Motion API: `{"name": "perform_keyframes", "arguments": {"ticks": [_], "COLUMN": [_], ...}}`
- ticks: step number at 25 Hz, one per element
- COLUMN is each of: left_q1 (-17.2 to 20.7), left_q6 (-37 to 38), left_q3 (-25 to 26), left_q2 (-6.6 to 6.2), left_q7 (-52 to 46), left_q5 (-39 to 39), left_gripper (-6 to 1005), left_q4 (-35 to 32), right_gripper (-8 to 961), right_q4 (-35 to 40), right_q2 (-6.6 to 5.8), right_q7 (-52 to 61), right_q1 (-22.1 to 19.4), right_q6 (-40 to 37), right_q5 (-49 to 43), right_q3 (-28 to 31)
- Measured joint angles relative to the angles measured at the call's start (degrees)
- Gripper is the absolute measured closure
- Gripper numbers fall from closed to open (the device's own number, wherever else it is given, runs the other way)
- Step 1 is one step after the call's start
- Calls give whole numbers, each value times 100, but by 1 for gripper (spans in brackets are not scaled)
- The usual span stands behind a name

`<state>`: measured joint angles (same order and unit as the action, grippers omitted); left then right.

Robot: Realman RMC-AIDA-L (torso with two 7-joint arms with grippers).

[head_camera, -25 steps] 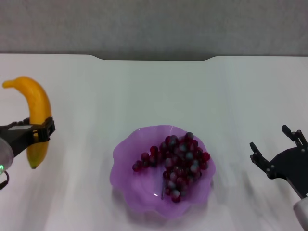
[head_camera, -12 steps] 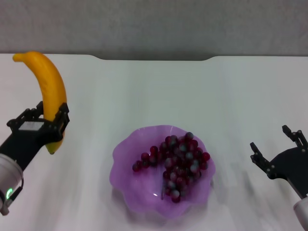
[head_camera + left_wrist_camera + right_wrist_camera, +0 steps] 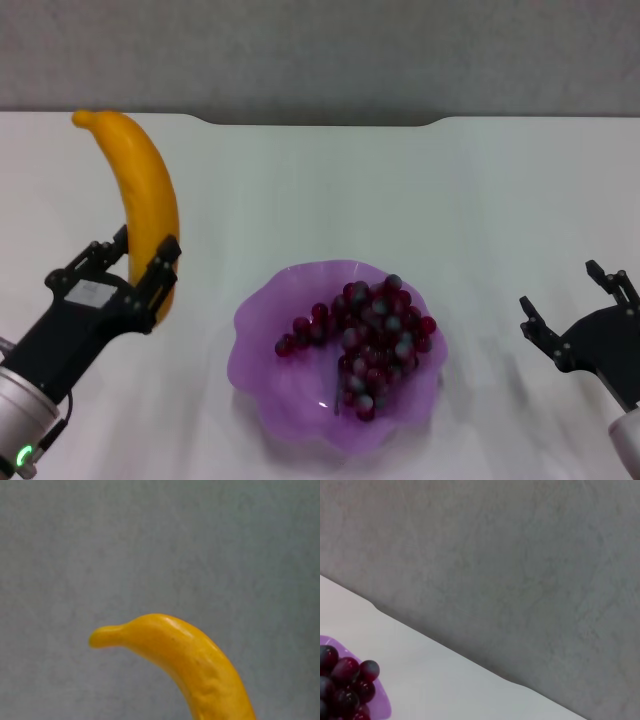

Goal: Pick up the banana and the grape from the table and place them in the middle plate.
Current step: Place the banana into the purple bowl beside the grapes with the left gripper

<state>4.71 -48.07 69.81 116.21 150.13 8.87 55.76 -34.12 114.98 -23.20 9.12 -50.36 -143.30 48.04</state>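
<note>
Left of the middle plate (image 3: 335,355), the banana (image 3: 145,200) is gripped near its lower end by left gripper (image 3: 130,270) jaws, above the surface (image 3: 400,190). Carried rightward, it should be lowered beside the grape (image 3: 365,335). Right gripper (image 3: 577,305) parked, jaws apart.

We see the table (image 3: 300,190), a broad white flat top with a shallow notch in the middle of its far edge, running up to a grey wall; directly on it, near the front and about midway across, sits the middle plate (image 3: 262,380), translucent purple with a wavy scalloped rim; in the right wrist view the same white surface (image 3: 435,680) meets the grey wall, with the plate's purple edge (image 3: 384,707) lying on it.
</note>
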Motion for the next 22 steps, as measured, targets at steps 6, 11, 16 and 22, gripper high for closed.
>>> {"name": "perform_keyframes", "arguments": {"ticks": [6, 11, 16, 22], "left_q1": [-26, -135, -379, -679], "left_q6": [-504, -497, -502, -396], "left_q3": [156, -16, -247, -429], "left_q2": [-14, 83, 98, 131], "left_q7": [-990, -906, -781, -544], "left_q5": [1019, 1097, 917, 706], "left_gripper": [516, 516, 516, 516], "left_q4": [-276, -462, -699, -992], "right_gripper": [56, 56, 56, 56], "right_q4": [36, 38, 37, 12], "right_q2": [6, 7, 7, 7], "right_q7": [0, 0, 3, 5], "right_q1": [26, 73, 123, 177], "right_q6": [0, 2, 93, 96], "right_q5": [31, 34, 37, 38], "right_q3": [-51, -63, -77, -128]}}
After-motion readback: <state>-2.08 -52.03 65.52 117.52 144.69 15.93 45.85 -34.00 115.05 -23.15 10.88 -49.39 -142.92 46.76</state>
